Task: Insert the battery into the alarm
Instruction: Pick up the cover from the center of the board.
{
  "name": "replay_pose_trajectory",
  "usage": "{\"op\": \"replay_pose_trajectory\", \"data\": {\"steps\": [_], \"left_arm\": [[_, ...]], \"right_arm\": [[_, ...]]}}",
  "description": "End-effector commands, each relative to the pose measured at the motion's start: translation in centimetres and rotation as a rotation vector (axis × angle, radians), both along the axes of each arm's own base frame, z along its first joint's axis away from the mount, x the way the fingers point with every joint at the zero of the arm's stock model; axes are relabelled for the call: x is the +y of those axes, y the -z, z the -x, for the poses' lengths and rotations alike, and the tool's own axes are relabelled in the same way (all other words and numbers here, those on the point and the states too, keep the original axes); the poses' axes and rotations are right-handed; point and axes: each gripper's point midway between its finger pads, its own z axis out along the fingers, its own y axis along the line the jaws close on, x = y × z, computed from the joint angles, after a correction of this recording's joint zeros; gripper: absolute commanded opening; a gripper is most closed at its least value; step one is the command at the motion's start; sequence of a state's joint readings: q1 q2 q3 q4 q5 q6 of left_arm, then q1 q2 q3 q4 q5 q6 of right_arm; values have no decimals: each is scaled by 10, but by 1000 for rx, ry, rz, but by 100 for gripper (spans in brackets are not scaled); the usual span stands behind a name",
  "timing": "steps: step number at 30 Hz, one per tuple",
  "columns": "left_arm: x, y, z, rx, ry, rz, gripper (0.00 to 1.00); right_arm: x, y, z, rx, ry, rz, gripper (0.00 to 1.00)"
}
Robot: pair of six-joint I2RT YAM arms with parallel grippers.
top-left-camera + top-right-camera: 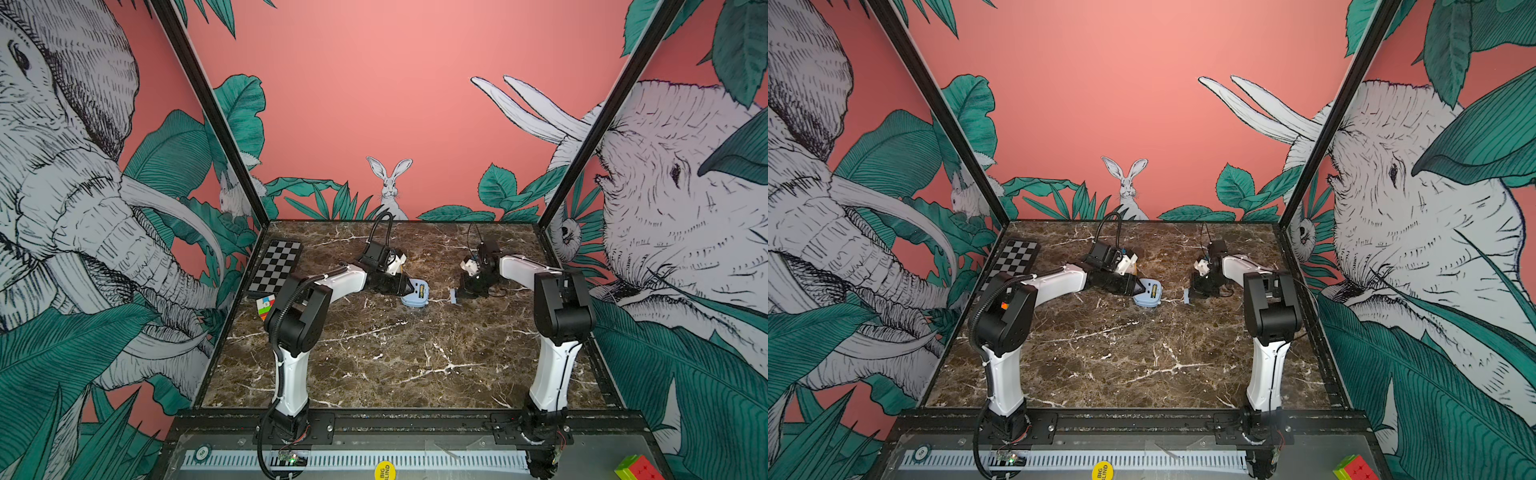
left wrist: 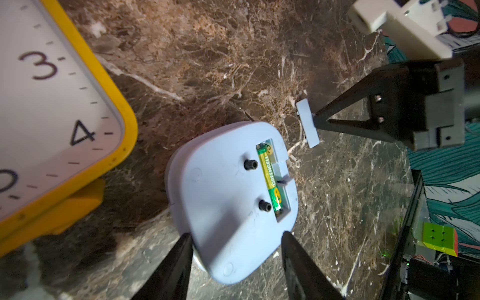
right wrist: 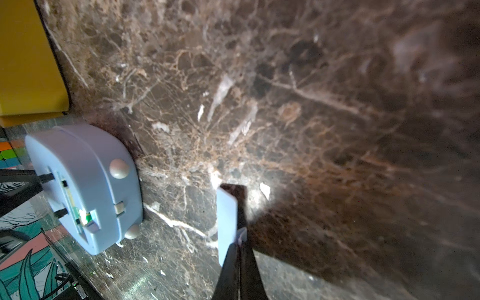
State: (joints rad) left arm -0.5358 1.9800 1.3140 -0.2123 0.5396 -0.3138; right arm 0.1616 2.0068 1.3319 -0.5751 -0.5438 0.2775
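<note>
Before me: a black-and-white checkerboard [image 1: 276,266] lies on the brown marble tabletop [image 1: 374,365], a multicoloured puzzle cube [image 1: 265,306] just beside it, a yellow-framed white clock [image 2: 59,111] also on it.

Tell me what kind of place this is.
Probably a robot-lab test booth, not a home: a left arm and right arm bolted to a rail at a marble-patterned tabletop, printed jungle-mural panels boxing it in, and a calibration-style checkerboard at the side.
</note>
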Motion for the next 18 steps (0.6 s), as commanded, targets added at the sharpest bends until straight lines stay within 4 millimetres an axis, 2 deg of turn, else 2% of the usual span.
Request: {"op": "replay_pose_trajectory", "data": {"steps": [1,10,18], "left_arm": [[-2,-23,10,0,2,51,57],[-10,-23,19,45,36,94,58],[-9,-24,21,28,38,79,57]], "right_arm": [[6,-17,4,-35,28,-58,0],[22,-49,0,-111,71,-154,0],[52,-61,-2,-117,1,-159,0]]}}
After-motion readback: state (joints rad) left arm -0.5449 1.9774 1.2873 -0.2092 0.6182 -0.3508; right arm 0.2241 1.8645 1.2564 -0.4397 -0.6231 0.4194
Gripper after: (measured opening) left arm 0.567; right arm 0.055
